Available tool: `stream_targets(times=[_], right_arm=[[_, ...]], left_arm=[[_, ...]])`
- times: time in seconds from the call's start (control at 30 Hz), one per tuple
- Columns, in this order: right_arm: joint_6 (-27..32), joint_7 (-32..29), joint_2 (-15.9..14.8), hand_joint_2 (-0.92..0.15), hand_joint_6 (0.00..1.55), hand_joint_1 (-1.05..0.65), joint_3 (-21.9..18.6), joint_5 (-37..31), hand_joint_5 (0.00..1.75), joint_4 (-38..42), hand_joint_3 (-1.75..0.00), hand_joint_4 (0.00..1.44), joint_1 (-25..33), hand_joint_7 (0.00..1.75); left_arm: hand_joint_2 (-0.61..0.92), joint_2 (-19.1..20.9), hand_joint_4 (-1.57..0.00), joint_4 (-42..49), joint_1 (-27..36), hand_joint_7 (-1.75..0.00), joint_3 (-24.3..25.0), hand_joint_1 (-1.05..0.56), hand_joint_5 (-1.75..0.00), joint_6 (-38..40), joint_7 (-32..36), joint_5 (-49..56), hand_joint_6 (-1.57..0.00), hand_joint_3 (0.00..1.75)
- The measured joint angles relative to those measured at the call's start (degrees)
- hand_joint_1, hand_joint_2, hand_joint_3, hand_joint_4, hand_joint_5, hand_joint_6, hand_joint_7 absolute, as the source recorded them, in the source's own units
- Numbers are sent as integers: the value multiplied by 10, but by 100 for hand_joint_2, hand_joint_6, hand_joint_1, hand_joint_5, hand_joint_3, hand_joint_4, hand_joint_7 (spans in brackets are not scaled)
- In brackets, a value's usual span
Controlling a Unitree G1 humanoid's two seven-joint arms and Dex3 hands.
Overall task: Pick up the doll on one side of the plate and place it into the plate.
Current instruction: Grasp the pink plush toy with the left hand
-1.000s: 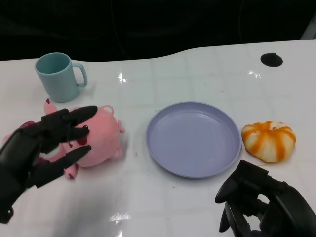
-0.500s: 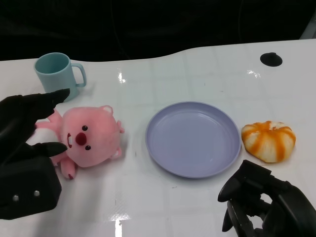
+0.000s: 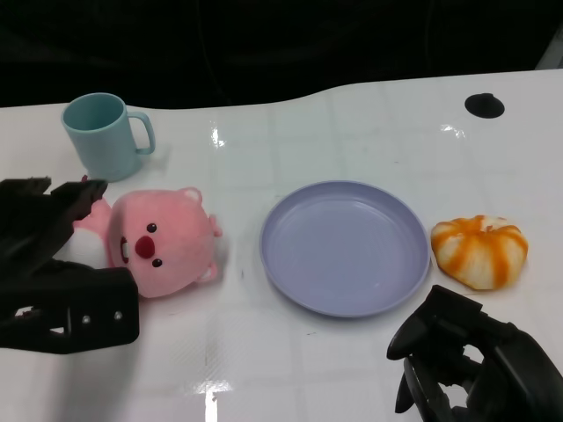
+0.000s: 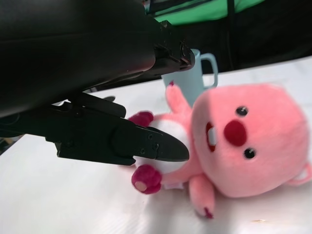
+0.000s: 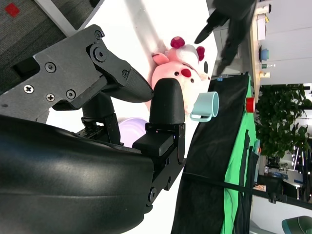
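Your plate [image 3: 345, 247] is empty; the doll [image 3: 160, 242] lies beside it, ungrasped. Left hand [image 3: 53, 264] fingers spread around it. Grasp, lift and placement remain

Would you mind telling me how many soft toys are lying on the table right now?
2. The pink doll lies left of the plate, in front of the teal mug, beside the left hand. The orange-and-white pumpkin plush lies right of the plate. None seems hidden.

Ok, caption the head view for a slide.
Left hand beside the pink doll, left of the empty purple plate; right hand idle near the orange plush.
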Motion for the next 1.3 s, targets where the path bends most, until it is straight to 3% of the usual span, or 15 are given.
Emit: stream_targets(times=[0.43,0.73,0.9,1.0,1.03,1.13,1.17,1.2,1.23,1.3], right_arm=[[5,0,0,-57,52,-25,2,0,173,-10,-116,63,4,153],[8,0,0,-57,53,-24,2,1,174,-17,-116,63,11,153],[10,0,0,-56,53,-25,2,1,174,-21,-116,63,12,153],[10,0,0,-56,53,-25,2,0,173,-21,-117,63,13,152],[10,-1,0,-56,53,-25,3,-1,173,-21,-117,63,13,153],[11,-2,0,-56,53,-25,4,-1,174,-23,-118,63,15,153],[11,-2,0,-56,53,-24,4,-1,174,-24,-118,63,16,153],[11,-2,0,-56,53,-24,4,-1,174,-25,-118,63,17,153],[11,-2,0,-56,53,-24,4,0,174,-26,-119,62,17,153],[11,-3,0,-55,53,-24,4,0,174,-28,-119,62,17,153]], left_arm=[[92,-23,-1,189,-94,0,-80,-75,-12,-21,31,11,-13,1],[90,-53,-7,341,-175,-2,-135,-60,-12,-29,47,10,-17,0],[87,-76,-22,420,-210,-3,-150,-39,-11,-41,81,4,-30,0],[88,-94,-36,466,-226,-4,-155,-30,-10,-43,110,-1,-46,0],[90,-99,-50,483,-231,-5,-157,-27,-12,-46,121,-3,-59,1],[92,-111,-74,528,-245,-8,-160,-24,-21,-61,158,-8,-76,3],[92,-113,-78,540,-247,-16,-160,-23,-66,-69,176,-12,-89,7],[92,-115,-73,550,-248,-27,-160,-23,-108,-79,193,-16,-95,12],[92,-116,-72,560,-248,-35,-160,-23,-126,-89,209,-18,-98,14],[92,-116,-73,574,-249,-68,-161,-25,-152,-107,234,-22,-95,19]])
